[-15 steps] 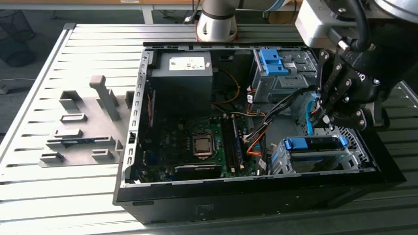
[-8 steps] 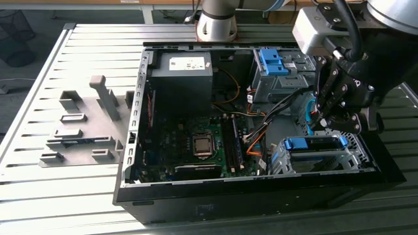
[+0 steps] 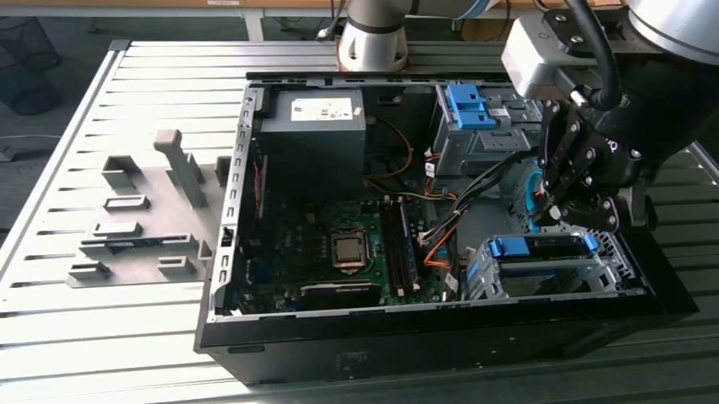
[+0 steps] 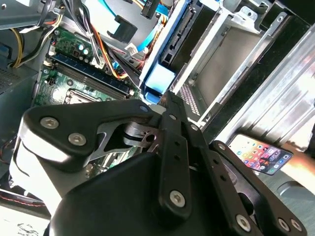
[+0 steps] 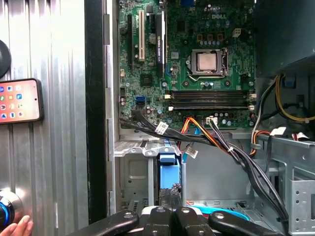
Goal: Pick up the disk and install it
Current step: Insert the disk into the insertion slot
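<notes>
The disk (image 3: 540, 246) stands on edge in the grey bay (image 3: 528, 282) at the open case's front corner, on the exterior view's right. Its blue carrier edge faces up. My gripper (image 3: 584, 223) hangs just above the disk's right end, fingers shut together. In the first wrist view the shut gripper (image 5: 171, 212) points straight at the disk's blue end (image 5: 167, 164) between the bay walls (image 5: 133, 167). In the second wrist view the gripper (image 4: 167, 98) sits beside the disk's light-blue tab (image 4: 160, 78). I cannot tell whether they touch.
Bundled cables (image 3: 444, 227) cross from the motherboard (image 3: 337, 244) past the bay. A second blue bracket (image 3: 466, 105) tops the rear bay. Grey fixtures (image 3: 146, 227) stand on the slotted table. A phone (image 5: 19, 101) lies outside the case, with a hand (image 5: 17, 228) nearby.
</notes>
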Controlling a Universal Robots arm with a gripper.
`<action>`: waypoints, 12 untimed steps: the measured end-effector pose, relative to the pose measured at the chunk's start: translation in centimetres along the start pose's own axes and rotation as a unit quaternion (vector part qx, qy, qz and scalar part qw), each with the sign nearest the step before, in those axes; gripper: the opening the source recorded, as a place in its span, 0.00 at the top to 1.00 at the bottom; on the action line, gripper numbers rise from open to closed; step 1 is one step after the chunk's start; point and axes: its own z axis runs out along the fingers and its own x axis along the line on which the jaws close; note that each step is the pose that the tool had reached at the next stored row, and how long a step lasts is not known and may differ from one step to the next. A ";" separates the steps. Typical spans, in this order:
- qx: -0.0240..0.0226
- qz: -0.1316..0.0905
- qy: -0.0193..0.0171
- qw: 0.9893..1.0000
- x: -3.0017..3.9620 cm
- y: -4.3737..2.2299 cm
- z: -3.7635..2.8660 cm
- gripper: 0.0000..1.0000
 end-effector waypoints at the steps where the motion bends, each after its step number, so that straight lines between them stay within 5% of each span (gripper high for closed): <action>1: 0.000 0.000 0.000 1.000 0.00 0.00 0.03 0.89; 12: 0.000 0.000 0.000 1.000 0.00 0.00 0.34 0.89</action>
